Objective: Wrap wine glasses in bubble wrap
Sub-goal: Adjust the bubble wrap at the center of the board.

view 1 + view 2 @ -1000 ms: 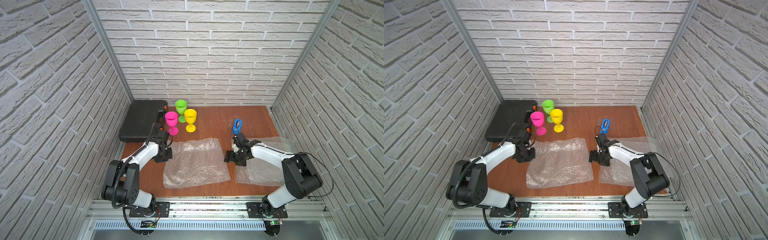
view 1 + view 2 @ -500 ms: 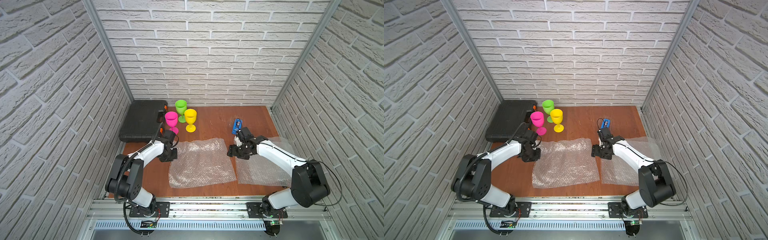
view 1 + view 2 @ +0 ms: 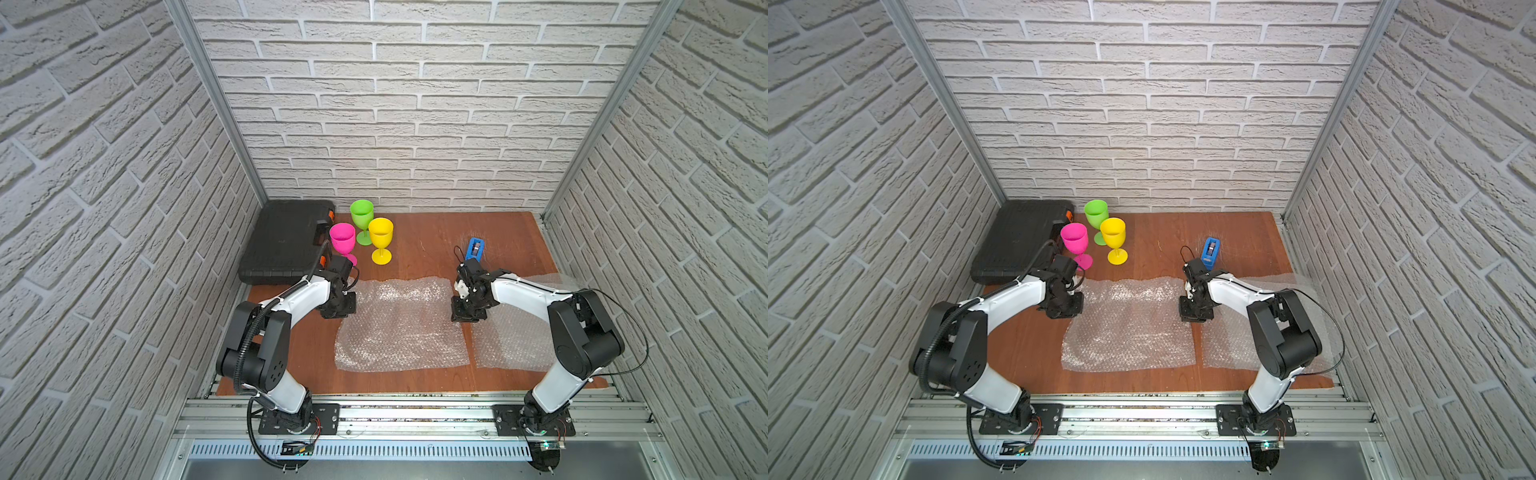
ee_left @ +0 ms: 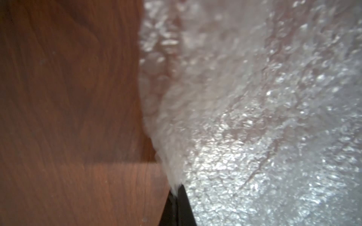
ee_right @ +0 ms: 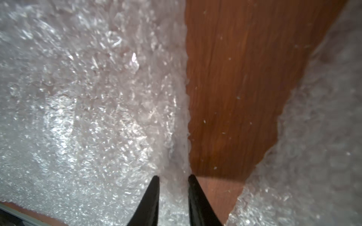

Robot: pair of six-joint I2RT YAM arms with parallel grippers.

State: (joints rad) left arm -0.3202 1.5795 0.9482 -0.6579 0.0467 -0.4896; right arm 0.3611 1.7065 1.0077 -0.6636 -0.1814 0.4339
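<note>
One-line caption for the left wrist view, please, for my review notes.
Wrist close-up: left gripper shut on the edge of the bubble wrap, with the bare wooden table beside the sheet.

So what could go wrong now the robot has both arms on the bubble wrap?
1. The left fingers pinch one edge of the middle bubble wrap sheet, but the right fingers stand slightly apart astride the opposite edge. If only one side lifts, the sheet may skew or slip.
2. The pink goblet stands close behind that pinch; a backward swing could tip it.
3. The other sheet lies under the right arm, which might snag it.
</note>
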